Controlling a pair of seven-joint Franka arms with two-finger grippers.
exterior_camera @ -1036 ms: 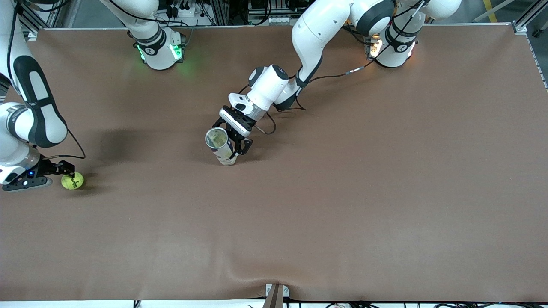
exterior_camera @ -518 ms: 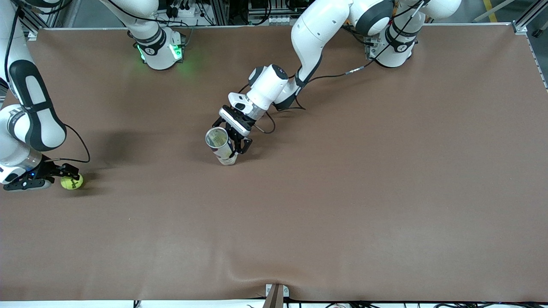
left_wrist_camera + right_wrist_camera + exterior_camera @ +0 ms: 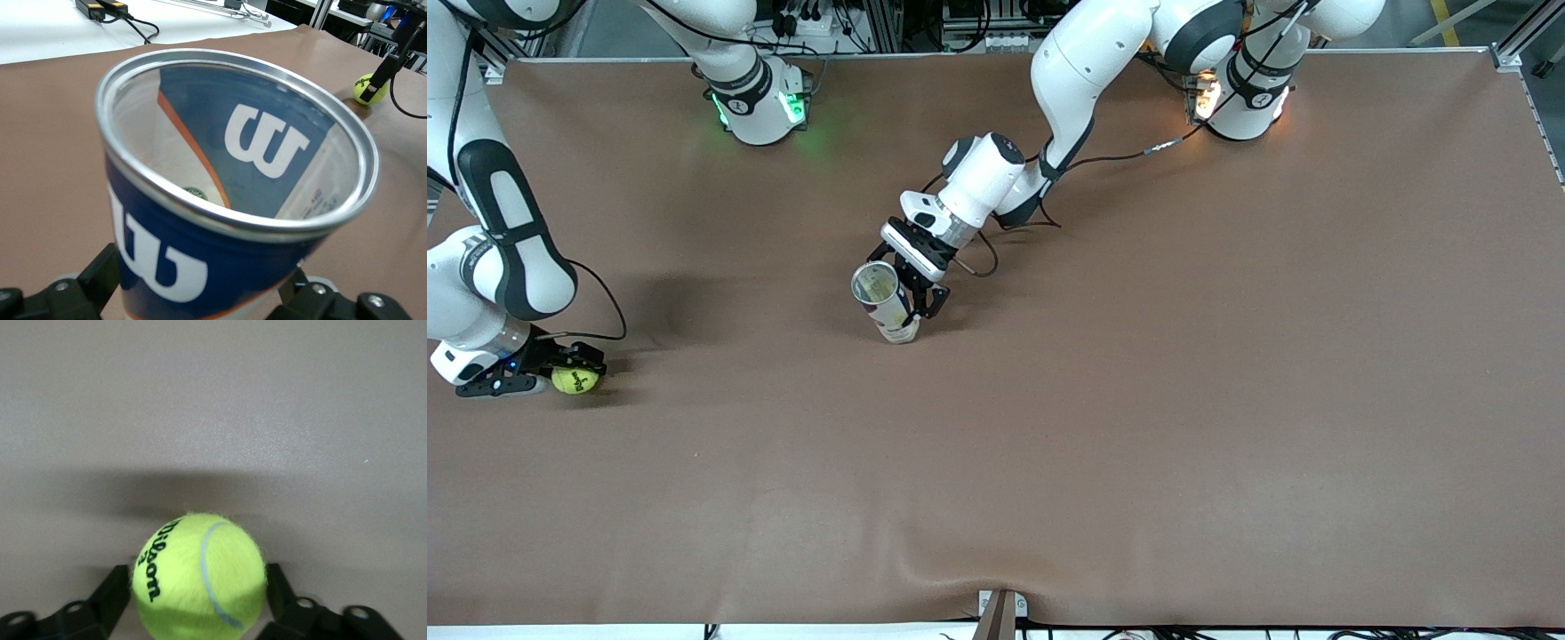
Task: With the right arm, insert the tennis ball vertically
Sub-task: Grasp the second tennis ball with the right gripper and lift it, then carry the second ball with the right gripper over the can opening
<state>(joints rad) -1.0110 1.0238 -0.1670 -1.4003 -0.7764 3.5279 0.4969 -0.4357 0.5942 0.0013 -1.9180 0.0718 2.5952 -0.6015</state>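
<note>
A yellow-green tennis ball (image 3: 575,380) lies on the brown table at the right arm's end; it also shows in the right wrist view (image 3: 199,577) and the left wrist view (image 3: 370,89). My right gripper (image 3: 576,372) is low at the table, its black fingers (image 3: 110,593) open on both sides of the ball. My left gripper (image 3: 915,306) is open around a blue and white Wilson ball can (image 3: 885,307) near the middle of the table. The can stands with its open, metal-rimmed mouth (image 3: 233,137) upward. A round label shows at its bottom.
The brown mat (image 3: 1138,400) covers the whole table, with a small wrinkle at its near edge by a metal bracket (image 3: 1000,613). Both arm bases (image 3: 760,102) stand along the edge farthest from the camera. A cable (image 3: 600,311) loops from the right wrist.
The right gripper has slid forward over the ball and now straddles it; the ball shifted slightly. The left arm and the can have barely moved.
</note>
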